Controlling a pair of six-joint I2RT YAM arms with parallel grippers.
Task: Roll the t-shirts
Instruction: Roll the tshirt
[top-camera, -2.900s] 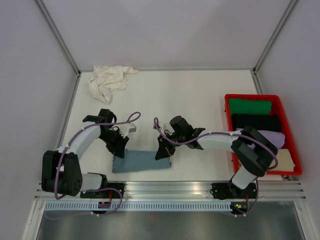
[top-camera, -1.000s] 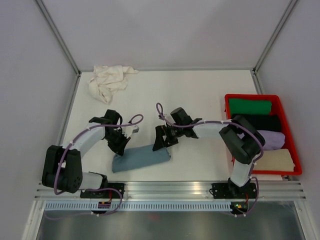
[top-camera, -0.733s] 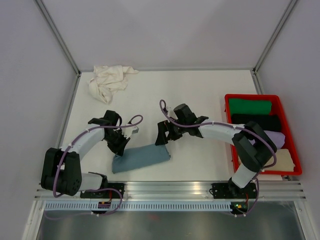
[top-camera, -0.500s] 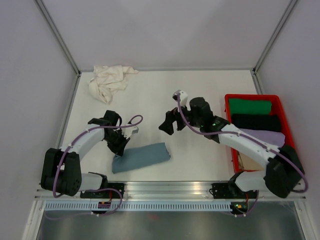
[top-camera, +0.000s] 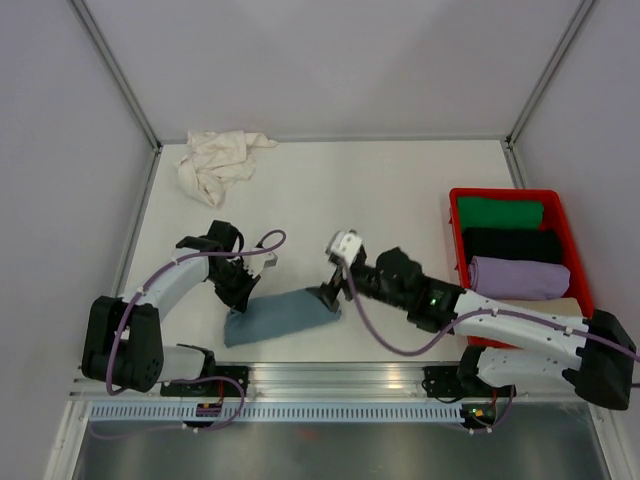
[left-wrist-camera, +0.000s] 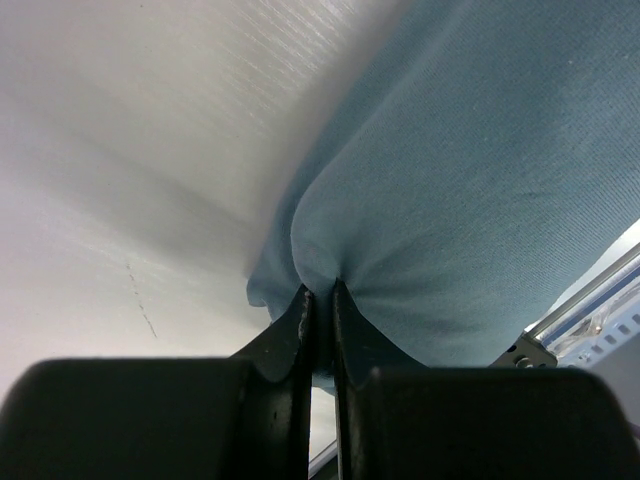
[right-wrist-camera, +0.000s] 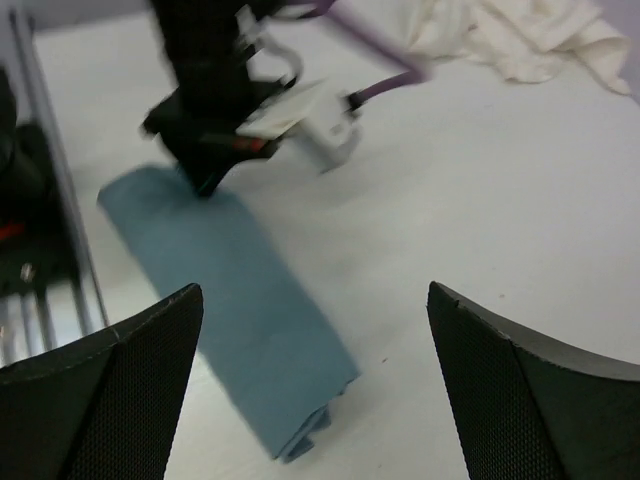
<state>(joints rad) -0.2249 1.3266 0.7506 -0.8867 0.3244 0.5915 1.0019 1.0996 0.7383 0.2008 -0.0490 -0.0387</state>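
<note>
The blue-grey t-shirt (top-camera: 283, 317) lies folded into a long narrow strip near the table's front edge. My left gripper (top-camera: 241, 293) is shut on the strip's left end; the left wrist view shows cloth (left-wrist-camera: 470, 200) pinched between the jaws (left-wrist-camera: 320, 296). My right gripper (top-camera: 330, 291) hangs open well above the strip's right end. In its wrist view the wide-apart fingers (right-wrist-camera: 312, 300) frame the layered end of the shirt (right-wrist-camera: 240, 290), and the left gripper (right-wrist-camera: 205, 170) shows beyond. A cream-white t-shirt (top-camera: 216, 162) lies crumpled at the back left (right-wrist-camera: 520, 35).
A red crate (top-camera: 505, 193) stands at the right, holding rolled green, black, lilac and cream shirts. An aluminium rail (top-camera: 340, 378) runs along the near edge. White walls close in the table's left, back and right.
My right gripper lifted off the shirt's right end, swung back and right, and is now well above that end. The left gripper closed on the left end.
</note>
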